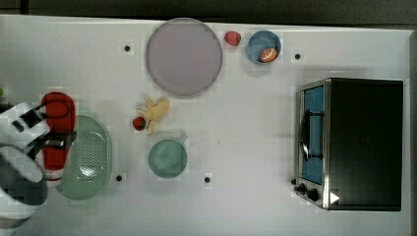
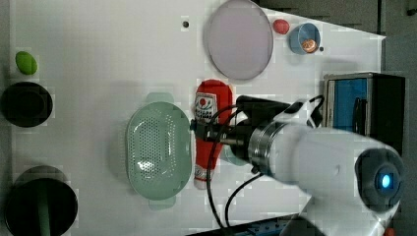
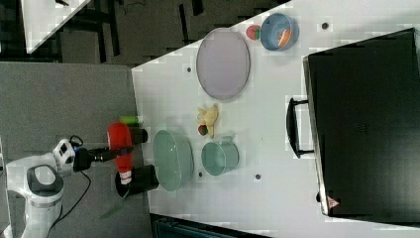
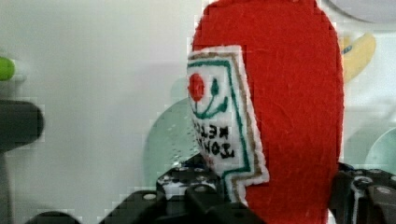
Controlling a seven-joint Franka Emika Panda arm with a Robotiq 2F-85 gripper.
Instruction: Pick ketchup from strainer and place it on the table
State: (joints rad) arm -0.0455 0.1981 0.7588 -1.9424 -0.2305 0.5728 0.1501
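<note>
My gripper (image 1: pixel 51 133) is shut on the ketchup (image 1: pixel 59 110), a red plush bottle with a white label, and holds it by the middle off the table (image 1: pixel 246 123). In the wrist view the ketchup (image 4: pixel 289 93) sits between my black fingers (image 4: pixel 187 196). The pale green strainer (image 1: pixel 88 157) lies with nothing in it, just to the top view's right of the bottle. In the left view the ketchup (image 2: pixel 212 98) hangs right of the strainer (image 2: pixel 157 147), with the gripper (image 2: pixel 206 130) across it. In the right view the ketchup (image 3: pixel 119 136) is left of the strainer (image 3: pixel 172 158), at the table's edge.
A lilac plate (image 1: pixel 183 56), a banana (image 1: pixel 155 113), a small red fruit (image 1: pixel 139 123) and a green bowl (image 1: pixel 167 158) lie in the middle. A blue bowl (image 1: pixel 263 46) and a toaster oven (image 1: pixel 354 142) stand farther right. Two black cylinders (image 2: pixel 27 104) (image 2: pixel 42 206) stand left of the strainer.
</note>
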